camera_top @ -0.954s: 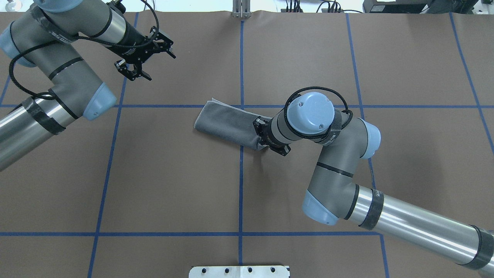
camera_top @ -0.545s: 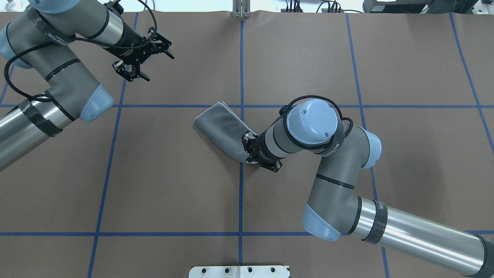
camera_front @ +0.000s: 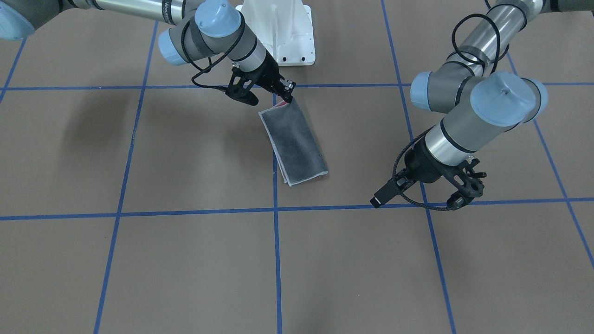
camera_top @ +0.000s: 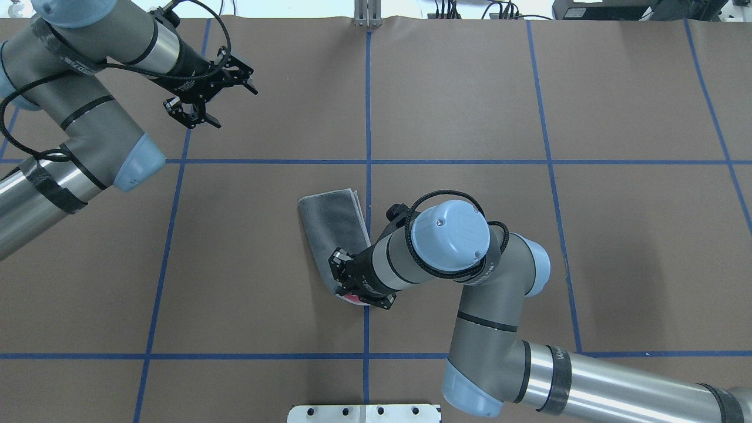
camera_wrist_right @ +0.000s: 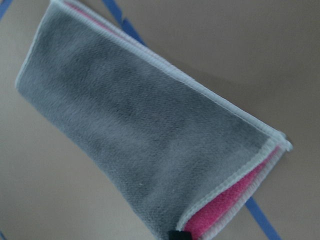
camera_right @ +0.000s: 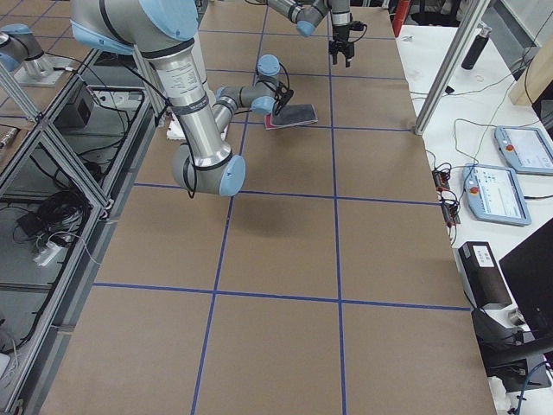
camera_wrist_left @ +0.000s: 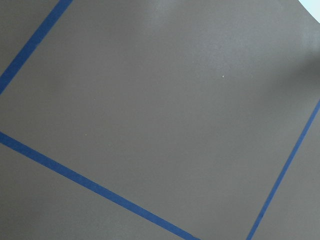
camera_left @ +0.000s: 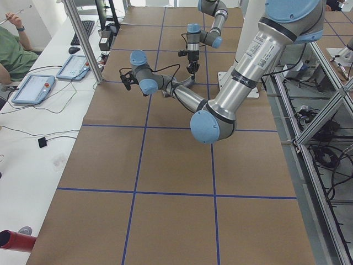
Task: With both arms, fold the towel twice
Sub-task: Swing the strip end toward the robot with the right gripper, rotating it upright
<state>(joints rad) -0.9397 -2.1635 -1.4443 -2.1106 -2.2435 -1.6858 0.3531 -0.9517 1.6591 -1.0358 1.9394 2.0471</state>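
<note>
In the overhead view, bare brown table (camera_top: 634, 106) stretches across the upper right and the lower left. The right arm (camera_top: 493, 305) and the towel (camera_top: 332, 226) beneath its wrist block the centre; the left arm (camera_top: 88, 120) fills the upper left; a white base plate (camera_top: 364, 413) sits bottom centre.

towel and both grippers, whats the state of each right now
towel: folded into a strip, grey side out, pink showing at the gripped end
right gripper: jaws shut on one end of the towel
left gripper: jaws open, empty, well away from the towel
</note>
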